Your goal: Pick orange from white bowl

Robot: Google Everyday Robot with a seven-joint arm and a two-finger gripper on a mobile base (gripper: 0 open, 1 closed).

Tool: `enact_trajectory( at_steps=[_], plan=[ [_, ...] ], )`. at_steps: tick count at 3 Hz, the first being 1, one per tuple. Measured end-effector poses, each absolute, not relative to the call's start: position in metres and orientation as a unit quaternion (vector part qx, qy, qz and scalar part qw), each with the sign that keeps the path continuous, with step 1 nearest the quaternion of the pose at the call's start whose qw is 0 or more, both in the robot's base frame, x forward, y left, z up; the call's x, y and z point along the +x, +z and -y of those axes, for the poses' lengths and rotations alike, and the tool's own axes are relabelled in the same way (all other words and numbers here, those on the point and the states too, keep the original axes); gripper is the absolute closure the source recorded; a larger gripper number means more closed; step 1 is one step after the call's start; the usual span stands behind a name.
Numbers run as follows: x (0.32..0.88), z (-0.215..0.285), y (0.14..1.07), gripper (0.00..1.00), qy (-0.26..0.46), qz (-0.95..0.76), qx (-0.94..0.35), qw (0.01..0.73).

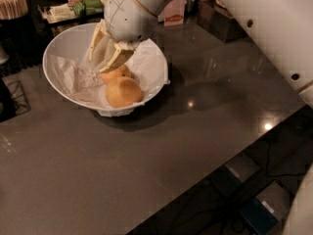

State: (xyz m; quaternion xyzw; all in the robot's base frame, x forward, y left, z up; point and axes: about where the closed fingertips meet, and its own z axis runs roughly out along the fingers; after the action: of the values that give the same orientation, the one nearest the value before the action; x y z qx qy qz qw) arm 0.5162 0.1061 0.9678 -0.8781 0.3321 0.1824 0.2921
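The white bowl point(58, 53) stands on the grey table at the upper left, lined with crumpled white paper. Two oranges lie in its near side. The larger plain orange point(123, 92) is in front. A second orange point(116, 73) sits just behind it, partly covered by a fingertip. My gripper point(99, 62) reaches down into the bowl from above, just behind and left of the oranges. Its two tan fingers point(117, 58) are spread apart and hold nothing, and the right fingertip is at the rear orange's top.
The grey table point(161, 146) ends in an edge at the front right, with the floor and boxes below. Behind the bowl are a cup of sticks point(13, 4), a tray of packets point(73, 9), a small carton point(175, 11) and a dark box point(220, 21).
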Motion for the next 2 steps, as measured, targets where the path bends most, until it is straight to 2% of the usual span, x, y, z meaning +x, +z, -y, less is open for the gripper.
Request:
enact_trajectory(
  at_steps=[2],
  plan=[
    [0.508, -0.062, 0.974, 0.02, 0.145, -0.436, -0.815, 0.353]
  ],
)
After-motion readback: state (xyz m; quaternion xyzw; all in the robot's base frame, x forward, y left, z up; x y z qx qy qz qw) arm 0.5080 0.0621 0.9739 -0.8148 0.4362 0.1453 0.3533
